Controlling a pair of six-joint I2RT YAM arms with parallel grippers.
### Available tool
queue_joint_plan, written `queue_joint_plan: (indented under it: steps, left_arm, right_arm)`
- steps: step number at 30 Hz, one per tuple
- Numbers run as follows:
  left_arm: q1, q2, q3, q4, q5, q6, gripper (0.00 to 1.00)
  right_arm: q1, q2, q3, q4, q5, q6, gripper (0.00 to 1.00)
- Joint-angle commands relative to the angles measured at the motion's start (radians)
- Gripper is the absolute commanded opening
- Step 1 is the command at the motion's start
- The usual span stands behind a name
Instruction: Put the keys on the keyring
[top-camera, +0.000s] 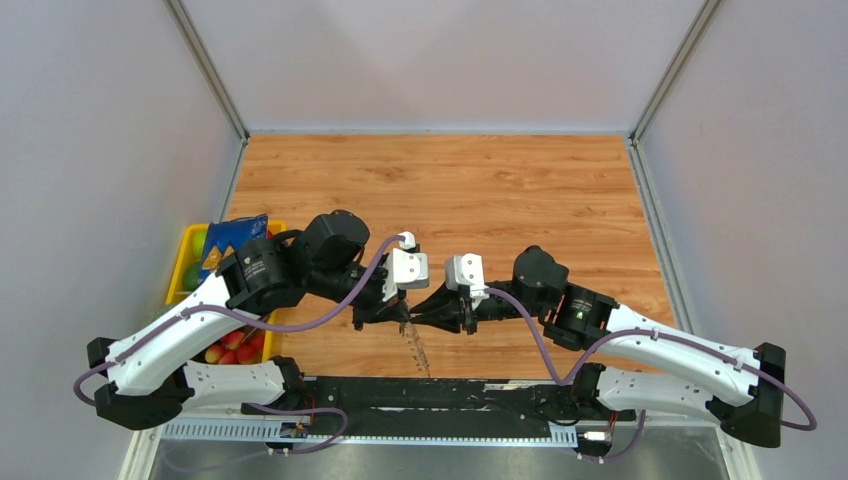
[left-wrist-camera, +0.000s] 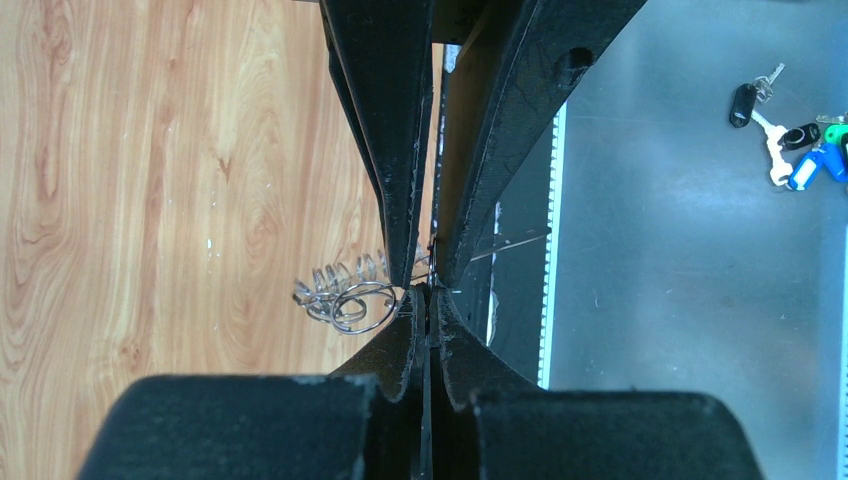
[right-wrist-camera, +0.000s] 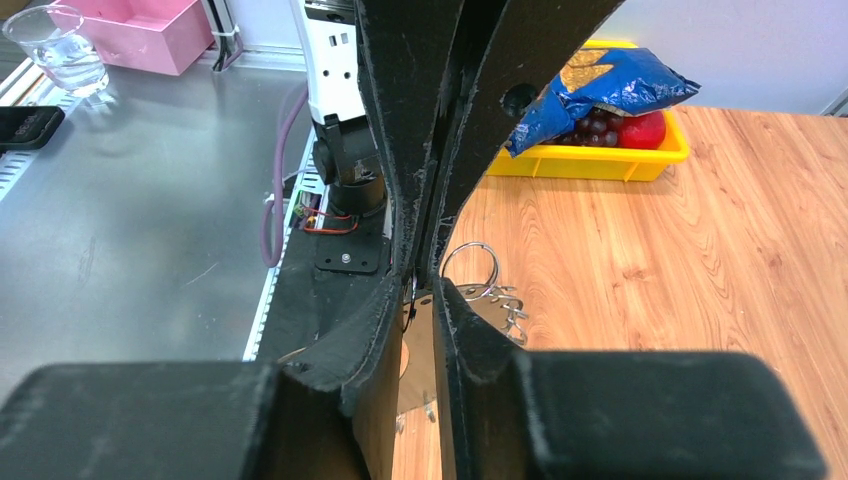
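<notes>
Left hand (left-wrist-camera: 428, 297) is pressed together high above the near part of the table (top-camera: 450, 190). I judge it is pinching the keyring (left-wrist-camera: 345, 298) by its thin wire, since the hoop and its fringe of small rings hang at those fingertips. Nearer me, the keys (left-wrist-camera: 798, 137) lie bunched on the grey metal surface (left-wrist-camera: 680, 300), well apart to the right. Right hand (right-wrist-camera: 425, 287) meets the left tip to tip, jaws almost together; I cannot tell whether it holds anything. I read this as handing the ring over to the right hand. Next I need the right hand to close on the ring and the left to let go. Farther left sits a yellow bin (right-wrist-camera: 600, 162).
</notes>
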Motion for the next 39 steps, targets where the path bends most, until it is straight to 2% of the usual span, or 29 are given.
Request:
queue_joint_plan:
  steps: [1,25,39]
  left_arm:
    - [-0.005,-0.022,0.004,0.047,0.022,0.025,0.0]
    - [-0.005,-0.031,-0.008,0.05,0.028,0.027,0.0]
    - [-0.006,-0.04,-0.011,0.052,0.021,0.027,0.0]
  right_arm:
    - [0.011,-0.003,0.024,0.054,-0.02,0.01,0.2]
    - [0.021,-0.007,0.056,0.053,0.001,0.023,0.18]
    - [0.025,0.002,0.058,0.052,-0.001,0.028,0.12]
